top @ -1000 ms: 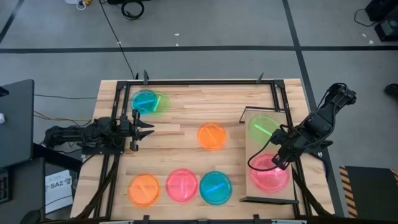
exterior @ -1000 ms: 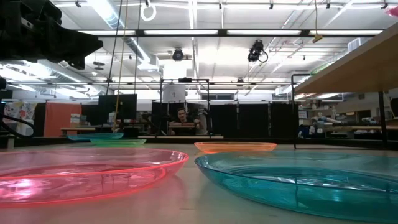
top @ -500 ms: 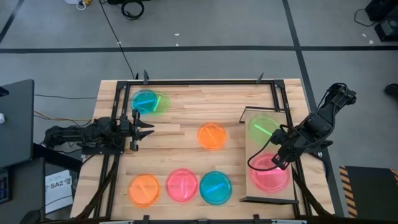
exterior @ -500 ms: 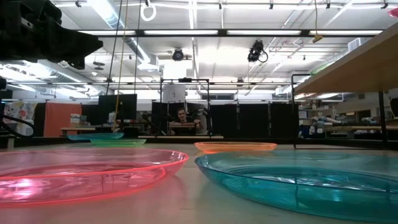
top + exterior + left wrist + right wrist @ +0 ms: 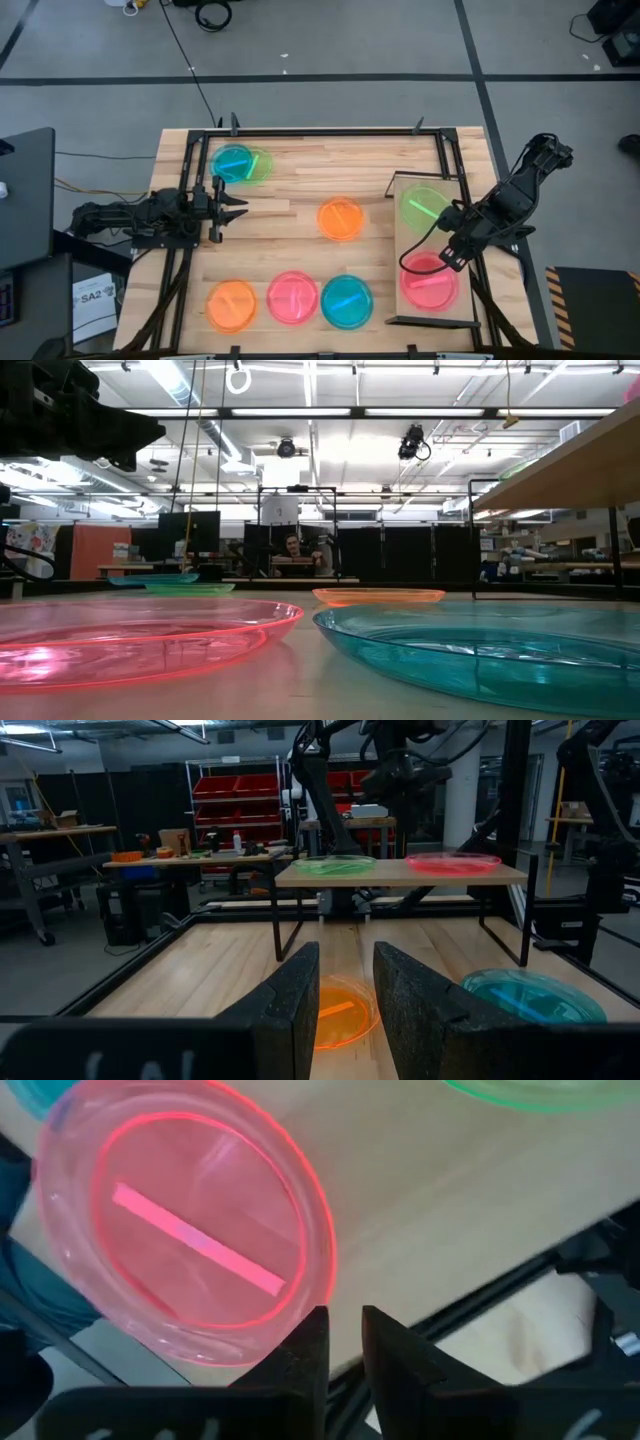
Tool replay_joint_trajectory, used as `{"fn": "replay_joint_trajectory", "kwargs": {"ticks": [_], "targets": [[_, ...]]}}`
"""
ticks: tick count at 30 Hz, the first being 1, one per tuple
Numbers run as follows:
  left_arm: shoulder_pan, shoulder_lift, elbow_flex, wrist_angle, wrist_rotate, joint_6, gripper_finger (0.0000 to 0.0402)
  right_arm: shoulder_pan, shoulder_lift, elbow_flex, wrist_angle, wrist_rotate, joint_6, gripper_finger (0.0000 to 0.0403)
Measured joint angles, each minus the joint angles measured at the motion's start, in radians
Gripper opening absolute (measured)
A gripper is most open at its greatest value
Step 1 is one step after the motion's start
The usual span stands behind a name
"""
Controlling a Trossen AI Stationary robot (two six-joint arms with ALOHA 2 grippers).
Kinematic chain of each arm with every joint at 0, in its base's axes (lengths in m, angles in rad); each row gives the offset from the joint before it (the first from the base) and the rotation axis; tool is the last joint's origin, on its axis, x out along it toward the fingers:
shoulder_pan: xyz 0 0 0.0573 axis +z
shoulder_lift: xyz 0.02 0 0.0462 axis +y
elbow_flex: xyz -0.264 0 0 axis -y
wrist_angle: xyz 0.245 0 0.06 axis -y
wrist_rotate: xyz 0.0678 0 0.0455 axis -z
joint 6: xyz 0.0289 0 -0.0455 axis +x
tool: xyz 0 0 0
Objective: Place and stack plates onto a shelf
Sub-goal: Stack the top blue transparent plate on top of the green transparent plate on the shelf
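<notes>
A pink plate [image 5: 430, 283] lies flat on the near half of the shelf [image 5: 412, 312], and a green plate [image 5: 425, 207] lies on the far half. My right gripper [image 5: 343, 1320] points down just over the pink plate's far right rim [image 5: 322, 1270]. Its fingers are a little apart with nothing between them. On the table lie an orange plate [image 5: 341, 219] in the middle, a teal plate on a green one [image 5: 240, 164] at the far left, and an orange [image 5: 231, 305], a pink [image 5: 292, 297] and a teal plate [image 5: 346, 301] along the near edge. My left gripper [image 5: 225, 207] waits open at the left.
The black frame rails [image 5: 330, 132] run around the table's far and side edges. The shelf stands raised on thin black legs [image 5: 284, 920] at the table's right. Bare wood lies between the middle orange plate and the left gripper.
The pink plate has come down from under my right gripper onto the shelf's near half and now lies flat there. The gripper has stayed above the plate's rim.
</notes>
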Motion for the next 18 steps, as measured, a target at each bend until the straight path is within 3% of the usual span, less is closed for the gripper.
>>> {"fn": "replay_joint_trajectory", "kwargs": {"ticks": [12, 18], "targets": [[0.000, 0.000, 0.000, 0.000, 0.000, 0.000, 0.0105, 0.000, 0.000, 0.000, -0.043, -0.035, 0.040, 0.0128], [0.000, 0.000, 0.000, 0.000, 0.000, 0.001, 0.0105, 0.000, 0.000, 0.000, -0.041, -0.035, 0.028, 0.0136]]}}
